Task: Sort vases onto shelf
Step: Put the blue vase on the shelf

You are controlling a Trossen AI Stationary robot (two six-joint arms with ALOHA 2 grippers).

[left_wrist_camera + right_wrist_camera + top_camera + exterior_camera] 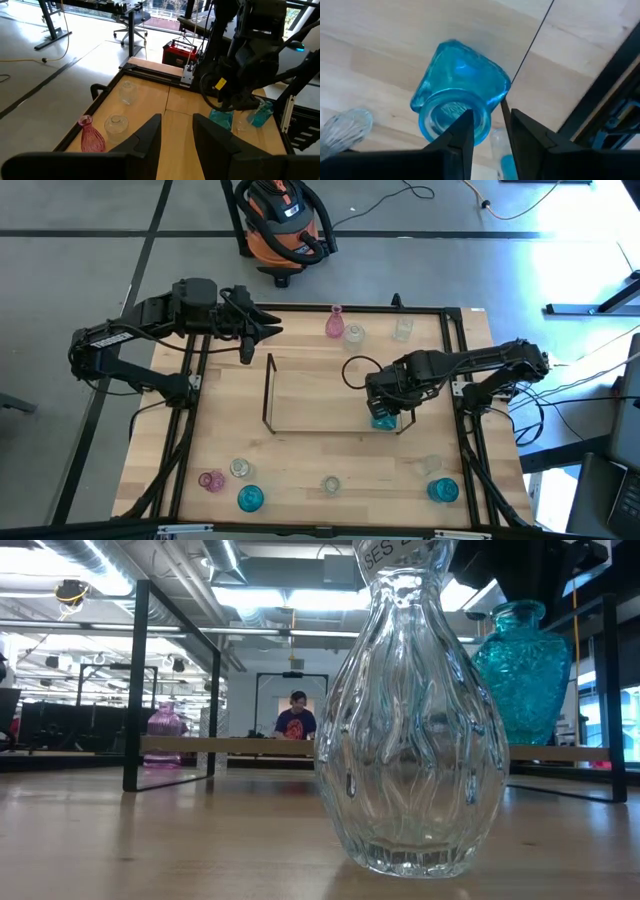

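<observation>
From the high view, we judged the main risk at the shelf (330, 395): the right pincer (385, 412) hung over the shelf's near right corner w/ a teal vase (383, 421) right under it, so a slip or a bump on the thin wire frame could tip the glass or shove the rack. The left pincer (262, 328) waited well apart at the table's (300, 465) far left corner, fingers apart, empty. Other vases sat far side, e.g. a pink vase (335, 323), and along the near edge. In the low view we could see only part of the right pincer; a clear vase (412, 720) filled the front, w/ a teal one behind it and a pink one by a dark frame post, so nothing there told us about the grip. In the left wrist view, the left fingers (150, 135) stood apart on nothing, w/ the pink vase and two clear ones near them; the right arm loomed over teal glass across the table. In the right wrist view, the right pincer had one finger inside the teal vase's mouth and one outside, closing on the rim; whether the grip was firm, we couldn't tell. We reckoned a rim pinch on slick glass could let it swing or drop, esp. w/ the shelf wire just beside it.
</observation>
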